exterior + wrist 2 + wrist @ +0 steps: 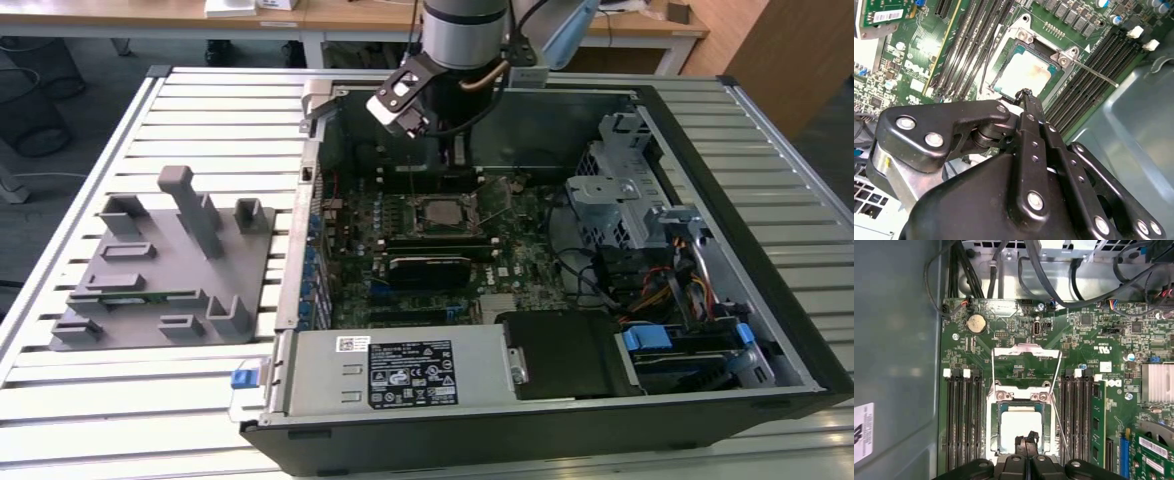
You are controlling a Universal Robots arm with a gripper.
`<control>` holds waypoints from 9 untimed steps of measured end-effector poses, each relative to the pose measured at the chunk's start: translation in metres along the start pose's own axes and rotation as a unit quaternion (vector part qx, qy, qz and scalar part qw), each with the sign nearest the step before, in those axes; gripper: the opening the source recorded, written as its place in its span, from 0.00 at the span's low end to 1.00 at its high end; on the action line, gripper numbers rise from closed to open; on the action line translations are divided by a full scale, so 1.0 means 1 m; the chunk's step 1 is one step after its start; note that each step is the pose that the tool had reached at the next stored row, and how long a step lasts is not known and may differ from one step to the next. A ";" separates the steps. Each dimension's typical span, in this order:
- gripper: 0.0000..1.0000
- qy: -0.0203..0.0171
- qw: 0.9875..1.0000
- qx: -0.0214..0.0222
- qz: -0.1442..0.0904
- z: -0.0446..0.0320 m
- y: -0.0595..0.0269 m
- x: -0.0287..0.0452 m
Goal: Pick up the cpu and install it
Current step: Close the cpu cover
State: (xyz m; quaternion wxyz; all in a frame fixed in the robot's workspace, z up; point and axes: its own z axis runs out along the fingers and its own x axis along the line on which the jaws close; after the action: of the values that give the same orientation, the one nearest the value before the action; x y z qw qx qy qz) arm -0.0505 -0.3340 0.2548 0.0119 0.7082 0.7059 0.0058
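Observation:
The cpu (1016, 426) lies flat in the black socket on the motherboard, its silver top facing up; it also shows in the second wrist view (1021, 74) and the exterior view (441, 211). The socket's metal load plate (1026, 356) stands flipped open, and the thin lever (1060, 425) runs along one side. My gripper (1027, 439) hangs just above one edge of the cpu with its black fingers pressed together and nothing between them. In the second wrist view the gripper (1027, 95) points at the chip. The arm reaches down into the open case, gripper (451, 150) over the board.
Black memory slots (961, 415) flank the socket on both sides. Cables (1054, 285) cross the case near the board's edge. A drive cage (627, 200) stands at the exterior view's right. A grey fixture (160, 270) sits on the slatted table at the left.

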 end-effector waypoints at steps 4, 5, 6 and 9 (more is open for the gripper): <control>0.11 0.000 1.000 0.000 0.000 -0.0069 0.0002 0.0001; 0.11 0.000 1.000 0.000 0.000 -0.0084 0.0002 0.0000; 0.11 0.000 1.000 0.000 0.000 -0.0096 0.0002 0.0001; 0.11 0.000 1.000 0.000 0.000 -0.0123 0.0003 0.0000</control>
State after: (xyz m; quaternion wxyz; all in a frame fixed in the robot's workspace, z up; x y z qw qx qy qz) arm -0.0505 -0.3339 0.2670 0.0119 0.7082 0.7059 0.0058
